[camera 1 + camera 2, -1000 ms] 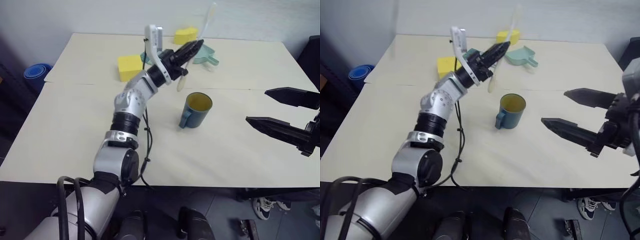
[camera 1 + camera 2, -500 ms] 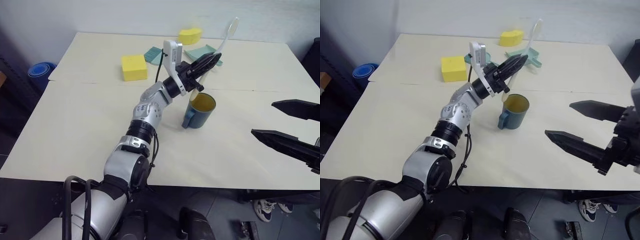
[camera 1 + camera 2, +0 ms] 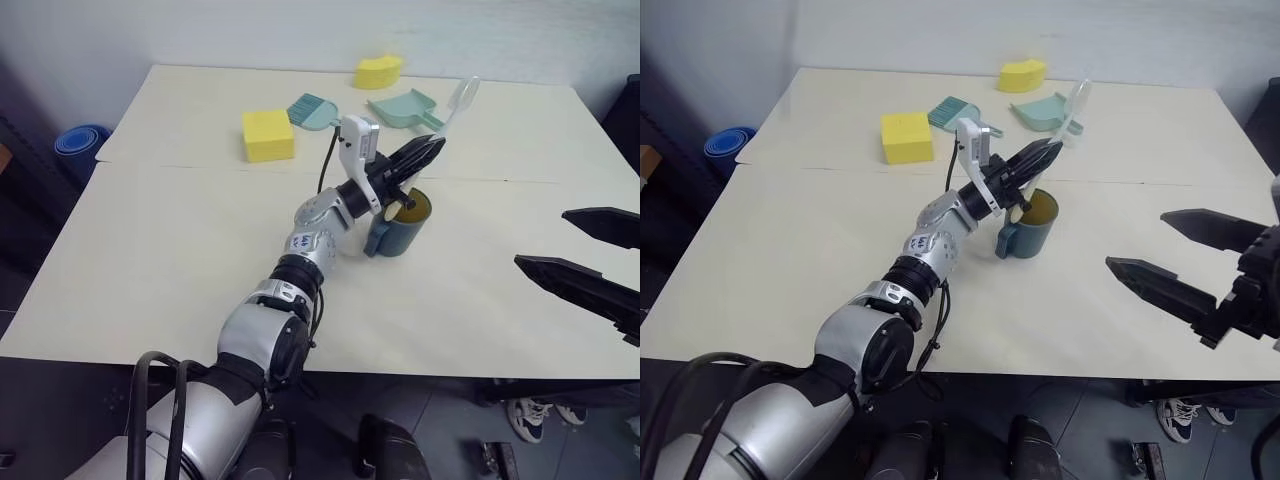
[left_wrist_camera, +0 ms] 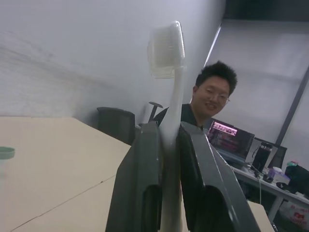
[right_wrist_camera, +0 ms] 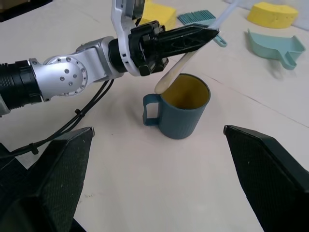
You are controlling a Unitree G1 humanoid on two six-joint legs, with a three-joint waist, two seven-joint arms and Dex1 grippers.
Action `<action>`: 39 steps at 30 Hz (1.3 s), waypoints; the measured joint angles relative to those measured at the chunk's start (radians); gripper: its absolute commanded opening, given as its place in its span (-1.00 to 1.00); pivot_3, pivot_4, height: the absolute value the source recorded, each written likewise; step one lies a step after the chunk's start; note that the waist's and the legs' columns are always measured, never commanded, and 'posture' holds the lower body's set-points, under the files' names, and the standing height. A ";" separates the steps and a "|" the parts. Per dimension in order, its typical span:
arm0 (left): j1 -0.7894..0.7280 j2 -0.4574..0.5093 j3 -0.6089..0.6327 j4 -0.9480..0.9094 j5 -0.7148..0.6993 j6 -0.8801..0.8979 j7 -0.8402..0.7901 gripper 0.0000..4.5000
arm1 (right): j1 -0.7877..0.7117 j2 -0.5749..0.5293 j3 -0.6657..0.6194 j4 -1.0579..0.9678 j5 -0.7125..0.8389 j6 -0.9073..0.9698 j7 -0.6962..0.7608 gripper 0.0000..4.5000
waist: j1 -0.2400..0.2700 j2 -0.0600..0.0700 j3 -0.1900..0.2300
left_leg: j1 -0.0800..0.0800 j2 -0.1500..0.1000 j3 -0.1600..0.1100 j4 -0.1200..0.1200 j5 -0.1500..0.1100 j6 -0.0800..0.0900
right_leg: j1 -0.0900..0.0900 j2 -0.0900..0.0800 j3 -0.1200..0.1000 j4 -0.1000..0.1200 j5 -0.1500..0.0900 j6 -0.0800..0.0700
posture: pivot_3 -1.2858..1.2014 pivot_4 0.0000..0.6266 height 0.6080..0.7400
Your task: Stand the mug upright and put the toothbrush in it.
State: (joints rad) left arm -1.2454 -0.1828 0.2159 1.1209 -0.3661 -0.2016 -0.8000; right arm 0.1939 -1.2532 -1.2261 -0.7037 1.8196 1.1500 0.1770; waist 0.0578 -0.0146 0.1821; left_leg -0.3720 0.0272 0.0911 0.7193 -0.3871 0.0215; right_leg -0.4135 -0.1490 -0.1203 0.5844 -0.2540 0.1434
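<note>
Yellow sponge block: a square, matte yellow foam block (image 3: 268, 135) lies on the pale table (image 3: 150, 260), toward the robot's left of the other things.
Hand brush: a short teal brush (image 3: 313, 110) lies flat just beyond the block, its bristles fanned.
Left gripper: the left gripper (image 3: 425, 158) is clamped on the toothbrush, its two black fingers pressed to either side of the handle; it hangs over the mug's mouth, angled upward.
Toothbrush: the slim white, partly translucent plastic toothbrush (image 3: 452, 108) slants up from the gripper, bristle head on top. The right wrist view shows its lower handle end (image 5: 170, 77) at the near side of the mug's rim; the head views show this end below the fingers. The left wrist view shows the dense white bristle head (image 4: 165, 50) against a grey wall, with a person seated at a desk behind.
Mug: the dark slate-blue mug (image 5: 178, 112) stands upright on the table near its middle, with a ribbed outside, a smooth mustard-yellow inside and a loop handle that the head views show toward the robot's left.
Rounded sponge: a yellow wedge-shaped sponge (image 3: 378, 71) sits at the far edge.
Dustpan: a pale teal plastic dustpan (image 3: 405, 106) lies beside it, with the toothbrush head in front of it.
Right gripper: the right gripper (image 3: 578, 254) holds nothing, its black tapered fingers spread wide, well apart from the mug on the robot's right.
</note>
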 measured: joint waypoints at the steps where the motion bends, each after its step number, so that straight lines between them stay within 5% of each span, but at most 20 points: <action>1: -0.001 0.001 0.002 0.005 0.003 -0.019 0.002 -0.92 | 0.007 0.000 0.000 0.000 0.010 -0.007 -0.005 1.00 | 0.000 0.000 0.000 | 0.000 0.000 0.000 0.000 0.000 0.000 | 0.000 0.000 0.000 0.000 0.000 0.000 | 0.03 -0.52 1.00; 18: -0.051 0.044 0.047 -0.005 -0.022 0.005 0.004 -0.92 | 0.048 0.027 0.002 -0.033 0.017 -0.061 -0.014 1.00 | 0.000 0.000 0.000 | 0.000 0.000 0.000 0.000 0.000 0.000 | 0.000 0.000 0.000 0.000 0.000 0.000 | 0.03 -0.52 1.00; 35: -0.050 -0.036 0.039 0.113 0.071 -0.128 0.150 -0.92 | 0.111 0.047 -0.049 -0.065 0.062 -0.088 -0.044 1.00 | 0.010 0.000 0.000 | 0.000 0.000 0.001 0.000 -0.001 0.001 | 0.000 0.000 0.000 -0.001 0.000 0.000 | 0.03 -0.52 1.00; 39: -0.050 -0.037 0.044 0.114 0.071 -0.104 0.132 -0.34 | 0.132 0.047 -0.071 -0.069 0.075 -0.092 -0.052 1.00 | 0.015 0.000 0.000 | 0.000 0.000 0.001 0.000 -0.001 0.002 | 0.000 0.000 0.000 -0.001 0.000 0.000 | 0.03 -0.52 1.00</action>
State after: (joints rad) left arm -1.2952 -0.2196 0.2595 1.2350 -0.2946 -0.3052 -0.6675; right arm 0.3261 -1.2058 -1.2975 -0.7724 1.8947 1.0581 0.1251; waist 0.0724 -0.0146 0.1821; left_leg -0.3720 0.0271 0.0921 0.7193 -0.3880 0.0230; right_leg -0.4136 -0.1489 -0.1198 0.5834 -0.2539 0.1433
